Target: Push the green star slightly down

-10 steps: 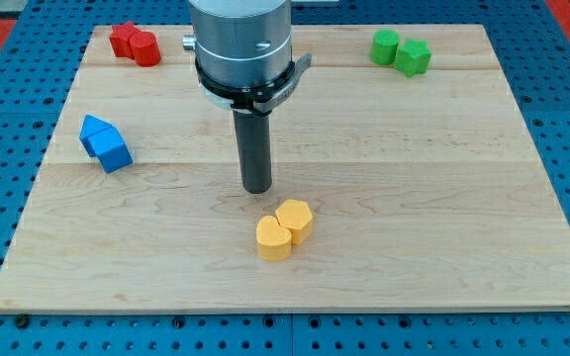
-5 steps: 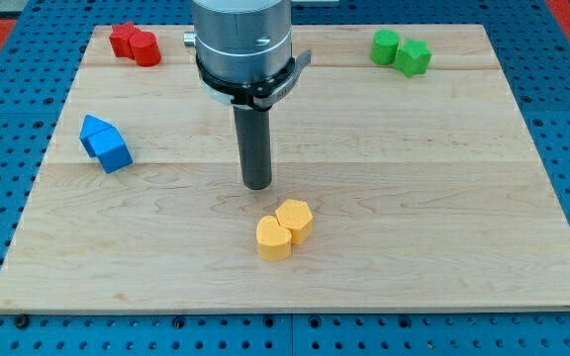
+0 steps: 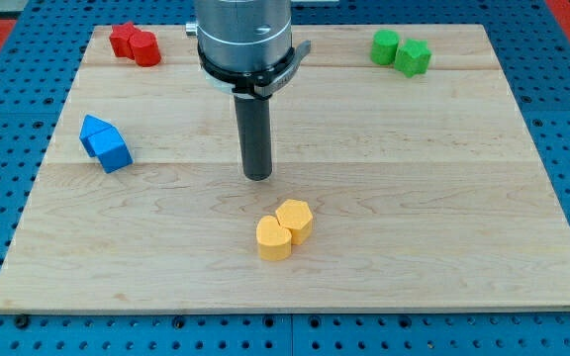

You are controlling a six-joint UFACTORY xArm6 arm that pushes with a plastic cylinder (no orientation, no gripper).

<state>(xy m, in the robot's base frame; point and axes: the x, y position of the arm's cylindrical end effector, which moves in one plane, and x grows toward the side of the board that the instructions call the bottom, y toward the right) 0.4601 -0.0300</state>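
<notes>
- Green star (image 3: 415, 56): well apart from my tip (image 3: 257, 177), up and toward the view's right; touching green cylinder (image 3: 386, 45) on its left
- My tip: bare rod, nothing held, touching no block
- Yellow blocks (image 3: 284, 228): near, just below tip
- Blue blocks (image 3: 104, 142): left of tip
- Red blocks (image 3: 134, 44): up-left of tip

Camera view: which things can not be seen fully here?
- Arm: its upper part is cut off by the view's top edge.
- Board: a strip at the view's top is hidden behind the arm.
- Green star and green block: whether they touch is too small to tell.
- My tip: visible, nothing hidden.
</notes>
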